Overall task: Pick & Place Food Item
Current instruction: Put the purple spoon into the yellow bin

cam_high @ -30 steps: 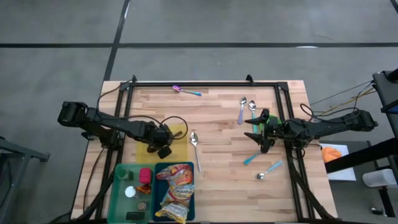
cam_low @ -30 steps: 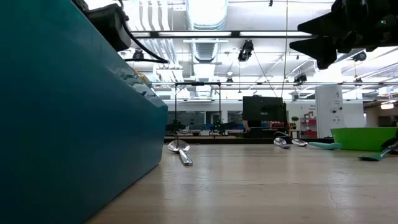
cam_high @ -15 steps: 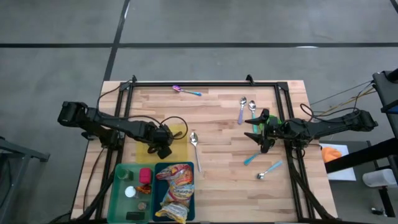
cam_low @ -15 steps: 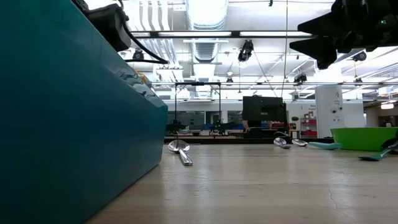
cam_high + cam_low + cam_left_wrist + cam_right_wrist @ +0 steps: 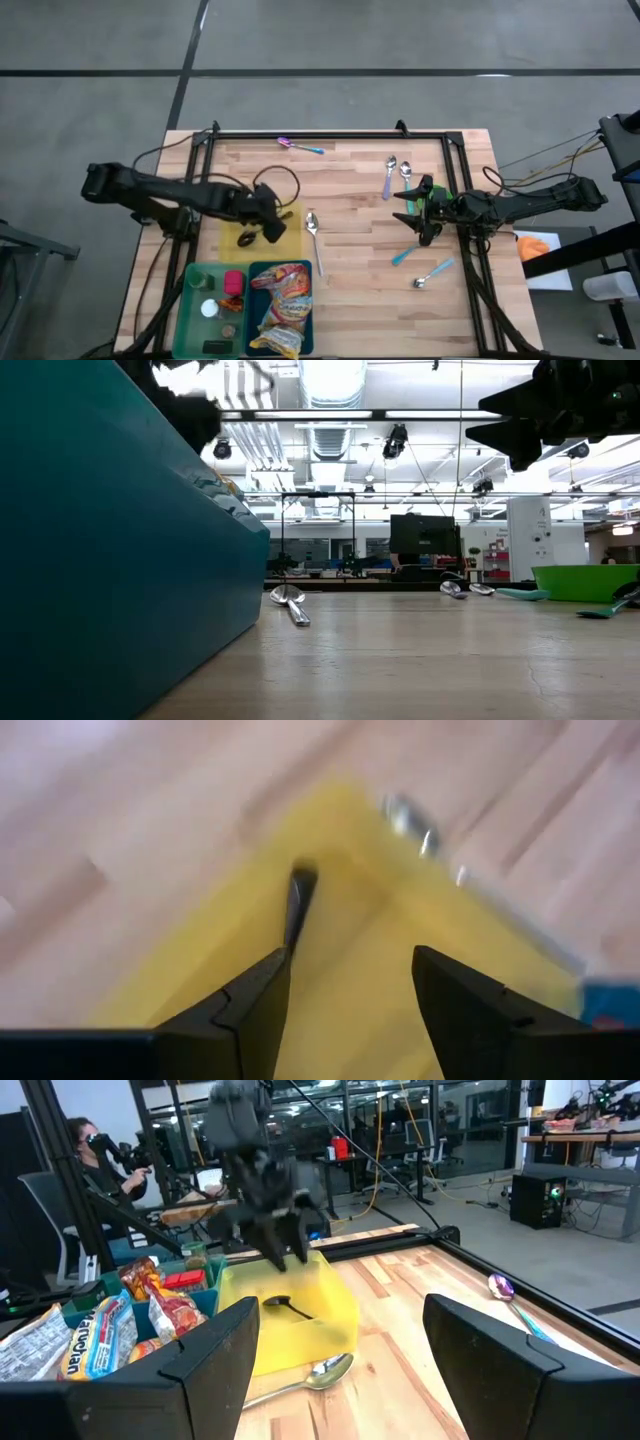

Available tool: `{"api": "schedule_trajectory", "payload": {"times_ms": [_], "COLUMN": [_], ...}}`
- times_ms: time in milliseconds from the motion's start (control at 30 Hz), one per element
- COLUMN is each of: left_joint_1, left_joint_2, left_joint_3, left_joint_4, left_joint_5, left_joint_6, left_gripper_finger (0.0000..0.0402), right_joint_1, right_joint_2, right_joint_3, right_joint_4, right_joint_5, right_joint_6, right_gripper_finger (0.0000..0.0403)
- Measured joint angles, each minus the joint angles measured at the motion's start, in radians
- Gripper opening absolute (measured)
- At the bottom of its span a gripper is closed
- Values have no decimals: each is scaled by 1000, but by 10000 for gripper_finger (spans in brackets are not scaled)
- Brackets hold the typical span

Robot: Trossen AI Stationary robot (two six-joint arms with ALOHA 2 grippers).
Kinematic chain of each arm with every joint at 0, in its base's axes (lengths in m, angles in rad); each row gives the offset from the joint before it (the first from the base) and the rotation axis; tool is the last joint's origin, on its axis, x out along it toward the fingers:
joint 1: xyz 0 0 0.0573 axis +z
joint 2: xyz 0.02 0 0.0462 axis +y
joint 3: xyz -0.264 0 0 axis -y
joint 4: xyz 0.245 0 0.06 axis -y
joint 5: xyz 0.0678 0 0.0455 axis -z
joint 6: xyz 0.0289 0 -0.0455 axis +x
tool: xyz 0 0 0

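**Pale wood table, both arms over it, dark item in the yellow tray**

Pale wood planks make up the table, framed by a black rail.

Left arm reaches in from the left side. Left gripper hangs over the yellow tray; its wrist view shows the two dark fingers spread apart with nothing between them, yellow floor below.

Right arm comes in from the right side. Right gripper sits above a green bowl near the right rail, fingers wide apart, empty.

Teal bin at the near-left edge, split into compartments. The right one holds snack bags; the left holds a red pack and some small items I cannot make out.

Yellow tray lies just behind the bin, touching or nearly so. A small dark item lies in it, beside the left gripper's tips and free of them. What it is, I cannot tell.

Steel spoon lies on the wood just right of the tray. Two spoons rest side by side toward the far right, one with a lilac handle. A purple and blue utensil lies by the far rail. A light-blue spoon and another spoon lie near the right gripper, on its near side.

A person sits in the room beyond.
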Motion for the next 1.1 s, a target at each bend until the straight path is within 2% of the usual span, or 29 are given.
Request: {"api": "schedule_trajectory", "payload": {"times_ms": [133,233,500,667,833,1000,1100], "left_joint_1": [3,16,72,140,205,297,372], "left_joint_2": [-14,-14,-14,-13,7,46,67], "left_joint_3": [74,120,131,93,8,-84,-123], "left_joint_4": [0,1,30,56,165,323,434], "left_joint_5": [-153,-232,-400,-417,-417,-414,-323], "left_joint_6": [-18,-36,-330,-477,-599,-558,-475], "left_gripper_finger": [214,214,213,212,212,212,212], "right_joint_1": [0,0,0,0,0,0,0], "right_joint_2": [0,0,0,0,0,0,0], "right_joint_3": [0,0,0,0,0,0,0], "right_joint_4": [0,0,0,0,0,0,0], "right_joint_5": [0,0,0,0,0,0,0], "right_joint_6": [0,0,0,0,0,0,0], "right_gripper_finger": [281,281,281,281,281,281,281]}}
